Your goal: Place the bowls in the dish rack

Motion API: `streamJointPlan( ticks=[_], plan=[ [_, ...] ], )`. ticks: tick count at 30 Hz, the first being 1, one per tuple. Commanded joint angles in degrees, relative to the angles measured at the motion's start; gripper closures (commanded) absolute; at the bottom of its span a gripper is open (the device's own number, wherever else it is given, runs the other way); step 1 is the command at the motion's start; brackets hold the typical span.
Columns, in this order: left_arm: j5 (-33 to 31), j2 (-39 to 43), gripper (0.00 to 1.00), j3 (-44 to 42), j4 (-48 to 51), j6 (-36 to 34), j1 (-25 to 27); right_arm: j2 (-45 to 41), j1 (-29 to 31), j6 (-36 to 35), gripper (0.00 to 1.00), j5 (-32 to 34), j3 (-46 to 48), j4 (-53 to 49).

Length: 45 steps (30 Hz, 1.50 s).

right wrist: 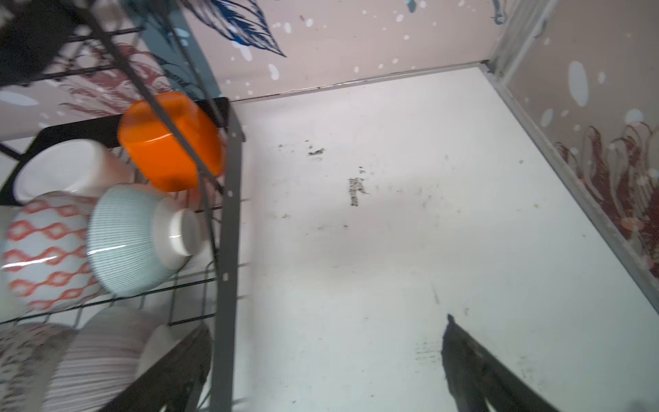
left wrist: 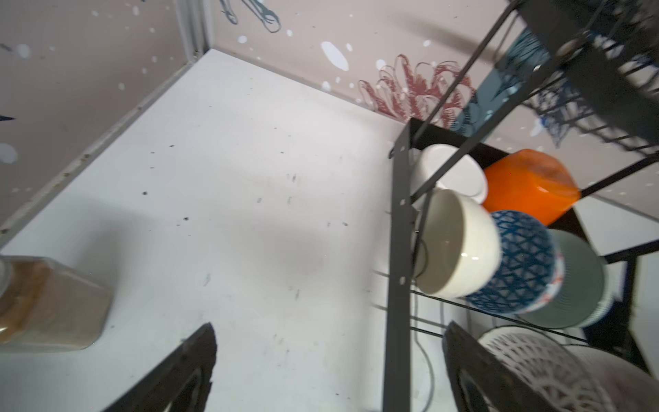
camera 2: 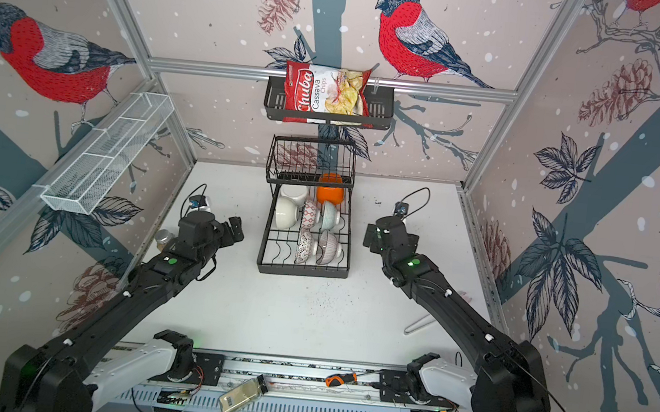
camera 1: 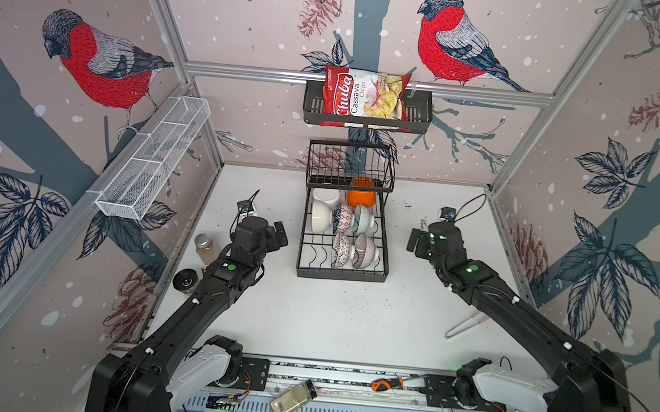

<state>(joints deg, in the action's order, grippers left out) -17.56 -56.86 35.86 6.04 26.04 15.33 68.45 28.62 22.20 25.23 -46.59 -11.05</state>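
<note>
The black wire dish rack [camera 1: 342,276] stands at the back middle of the white table in both top views. On its lower grid lie several bowls: an orange one [camera 1: 361,197], a white squarish one [camera 1: 326,196], a cream one [camera 1: 321,217], a red-patterned one [camera 1: 343,219], a mint one [camera 1: 363,220], a black-patterned one [camera 1: 342,251] and a brown-striped one [camera 1: 366,252]. My left gripper [camera 1: 279,233] hangs open and empty just left of the rack [left wrist: 397,249]. My right gripper [camera 1: 414,241] hangs open and empty to the right of the rack [right wrist: 228,249].
A jar of brown powder [camera 1: 205,248] and a black round lid [camera 1: 185,280] stand by the left wall. White tongs [camera 1: 464,325] lie at the right. A chips bag [camera 1: 364,98] sits in the wall shelf. A white mesh trough [camera 1: 153,159] hangs on the left.
</note>
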Motion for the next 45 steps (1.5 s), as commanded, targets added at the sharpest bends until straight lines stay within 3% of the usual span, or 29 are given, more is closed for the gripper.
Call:
streamJointPlan(
  ticks=[1,7,10,17,21,24,27,31,34,35,37,39,43,45],
  plan=[
    [-3.4,0.0,0.03,-2.8,-4.8,-3.0,-0.1,-0.8,-5.1,-2.2,0.0,0.2,3.6,4.8],
    [-5.4,-0.6,0.02,-7.4,-13.2,-5.6,-0.1,-1.2,-15.5,-4.0,0.0,-0.5,13.0,16.9],
    [-7.4,0.6,0.02,-11.8,-20.3,-8.9,-0.1,0.4,-19.1,-6.1,0.0,-0.7,18.6,28.2],
    [-10.1,4.5,0.01,-19.6,-31.3,-14.9,-0.1,7.2,-23.7,-9.6,0.0,-5.4,27.1,50.6],
    [-11.1,5.4,0.01,-23.8,-39.9,-19.3,-0.2,9.2,-25.8,-11.7,0.0,-4.1,26.7,54.6],
    [-10.4,2.5,0.01,-27.3,-49.5,-22.0,-1.2,10.1,-28.7,-11.2,0.0,-8.1,27.8,60.5],
    [-7.8,-2.0,0.01,-30.0,-59.3,-22.7,-4.1,12.0,-30.8,-12.1,0.0,-12.8,32.9,74.7],
    [-2.6,-9.4,0.01,-32.0,-70.7,-22.4,-8.9,13.1,-30.0,-14.1,0.0,-15.7,34.0,77.1],
    [-0.3,-14.6,0.01,-32.2,-79.7,-23.3,-10.3,18.7,-29.0,-17.3,0.0,-19.1,37.5,90.3],
    [-0.1,-16.9,0.01,-31.7,-82.0,-24.1,-10.7,18.9,-28.4,-17.8,0.0,-18.4,37.2,89.9],
    [0.7,-20.0,0.01,-30.6,-84.4,-25.4,-11.0,17.0,-27.8,-17.0,0.01,-15.6,33.0,78.4],
    [1.2,-24.4,0.01,-30.0,-87.9,-25.1,-11.6,18.2,-27.5,-17.5,0.0,-15.0,34.7,83.7],
    [2.4,-34.1,0.02,-29.6,-97.0,-25.9,-11.8,17.8,-27.4,-17.0,0.0,-14.1,33.5,80.7],
    [2.3,-31.4,0.02,-28.2,-90.2,-25.1,-11.9,17.4,-27.2,-17.1,0.01,-13.8,33.4,79.9]
  ],
)
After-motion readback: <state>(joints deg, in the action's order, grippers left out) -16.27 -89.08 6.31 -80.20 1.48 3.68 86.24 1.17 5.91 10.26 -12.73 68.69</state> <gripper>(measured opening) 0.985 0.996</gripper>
